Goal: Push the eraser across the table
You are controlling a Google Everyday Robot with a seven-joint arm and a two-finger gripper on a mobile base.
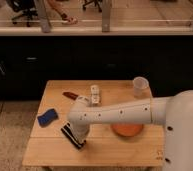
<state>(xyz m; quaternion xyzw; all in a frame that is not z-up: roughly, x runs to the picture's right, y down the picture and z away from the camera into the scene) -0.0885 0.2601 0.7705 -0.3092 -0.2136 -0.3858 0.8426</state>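
The eraser (72, 136), a black block with a pale stripe, lies slantwise on the wooden table (105, 152) near the front left. My gripper (79, 131) comes down from the white arm right at the eraser's right side, touching or almost touching it. The gripper is shut. The wrist hides the eraser's far right end.
A blue pad (48, 117) lies left of the eraser near the table's left edge. A dark red object (70, 95) and a white oblong thing (95, 94) lie at the back. A translucent cup (139, 86) stands back right, and an orange dish (127, 130) sits under my arm.
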